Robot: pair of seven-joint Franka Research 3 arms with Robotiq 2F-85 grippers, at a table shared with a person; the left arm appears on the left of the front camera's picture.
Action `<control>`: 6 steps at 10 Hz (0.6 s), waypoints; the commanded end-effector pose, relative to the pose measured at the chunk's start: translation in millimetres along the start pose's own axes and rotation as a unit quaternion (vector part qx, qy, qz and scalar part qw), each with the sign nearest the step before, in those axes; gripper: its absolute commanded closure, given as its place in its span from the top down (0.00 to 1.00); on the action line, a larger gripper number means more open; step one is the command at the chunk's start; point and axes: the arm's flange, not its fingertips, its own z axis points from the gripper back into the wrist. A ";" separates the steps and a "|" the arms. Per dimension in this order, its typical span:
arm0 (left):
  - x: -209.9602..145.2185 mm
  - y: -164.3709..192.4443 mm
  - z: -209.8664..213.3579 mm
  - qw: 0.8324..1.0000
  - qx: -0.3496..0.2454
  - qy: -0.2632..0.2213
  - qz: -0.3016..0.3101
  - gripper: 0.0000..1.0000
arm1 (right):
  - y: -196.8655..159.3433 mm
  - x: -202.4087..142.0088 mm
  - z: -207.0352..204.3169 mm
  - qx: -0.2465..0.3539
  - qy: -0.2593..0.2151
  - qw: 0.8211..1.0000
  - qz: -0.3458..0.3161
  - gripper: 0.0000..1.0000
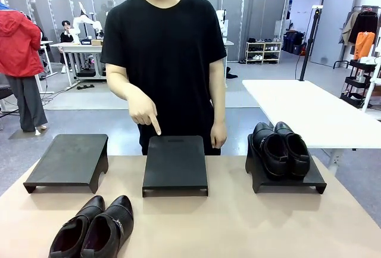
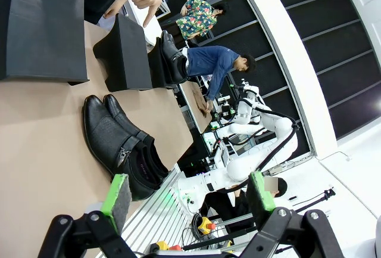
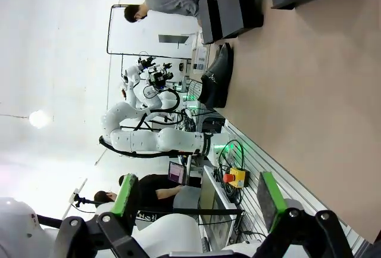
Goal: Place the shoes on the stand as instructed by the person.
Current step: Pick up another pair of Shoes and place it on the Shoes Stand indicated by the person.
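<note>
While the person's hand [image 1: 144, 114] points at the middle stand [image 1: 175, 164], the step is instruction | buckle shoes [image 1: 95, 229] near left on table [image 1: 250, 222]; plain pair [image 1: 281, 148] on right stand [image 1: 311, 182] | left gripper [image 2: 188, 186], right gripper [image 3: 197, 189] wide, empty | next likely: lift buckle shoes there.

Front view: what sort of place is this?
Probably an indoor lab staged like a shop: black display stands on a table, a shoe rack at the back, hanging garments.

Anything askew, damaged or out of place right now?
Nothing looks damaged or spilled. The plain pair sits neatly on the right stand; the buckle pair lies side by side on the table, not yet placed.
</note>
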 end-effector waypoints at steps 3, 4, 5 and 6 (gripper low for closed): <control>0.0 0.0 0.0 1.000 0.000 0.000 0.000 1.00 | 2.2 -4.6 -3.4 -0.010 0.001 1.000 -0.003 1.00; 5.3 -8.3 -15.0 1.000 0.000 0.020 -0.012 1.00 | 2.2 -4.6 -3.4 -0.010 0.001 1.000 -0.003 1.00; 7.2 -15.6 -30.8 0.999 0.010 0.040 -0.013 1.00 | 2.2 -4.6 -3.4 -0.010 0.001 1.000 -0.003 1.00; 8.1 -29.3 -52.4 0.997 0.033 0.064 -0.009 1.00 | 2.2 -4.6 -3.4 -0.010 0.001 1.000 -0.003 1.00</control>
